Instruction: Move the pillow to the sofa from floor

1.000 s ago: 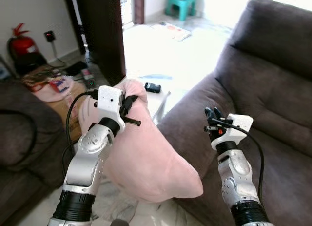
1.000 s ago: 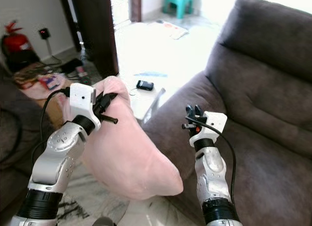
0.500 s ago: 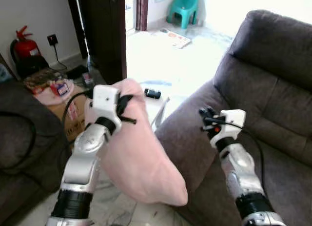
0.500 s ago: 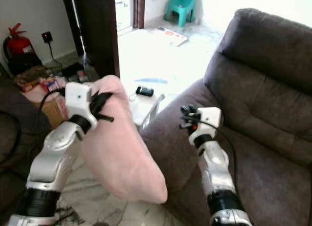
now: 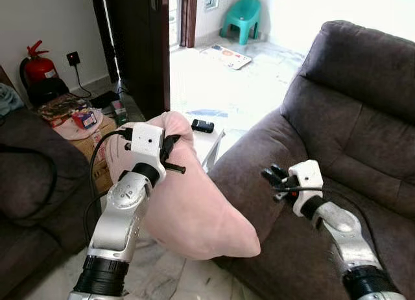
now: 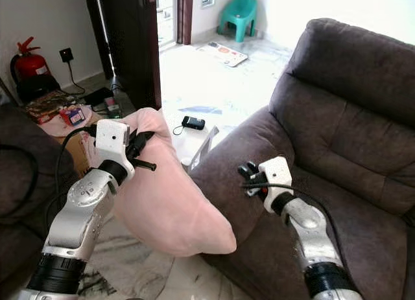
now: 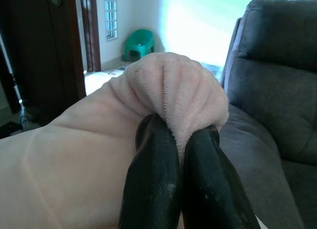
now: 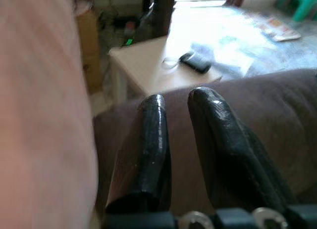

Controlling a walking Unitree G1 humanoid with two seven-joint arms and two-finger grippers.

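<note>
The pink pillow [image 5: 194, 209] is off the floor and hangs in the air from the left tool [image 7: 171, 155], which is closed tight on a bunched fold at the pillow's upper end; in the left wrist view the two black fingers [image 7: 153, 174] pinch the fabric between them. From this grip the long axis of the pillow runs down and toward the robot's right, so the lower corner is just beside the front of the sofa's [image 5: 350, 118] near armrest [image 5: 249, 161], though I cannot tell if it touches it. The seat cushion [image 5: 363, 209] of the sofa lies to the right of the pillow, beyond this armrest, so I judge that the coming move must carry the pillow up and over the armrest to the right before it is let go. The left arm is the one that holds the pillow, and it must reach across; the right tool [image 5: 275, 181] is nearer to the sofa and hovers over the inner side of the armrest, holding nothing, with its fingers [image 8: 153, 140] only a narrow gap apart. It is near the pillow but not touching it. Further out, a small white tabletop [image 5: 207, 141] with a dark phone-like thing [image 5: 203, 126] on it stands behind the pillow, and a red fire extinguisher [image 5: 39, 70] is at the wall on the left.
</note>
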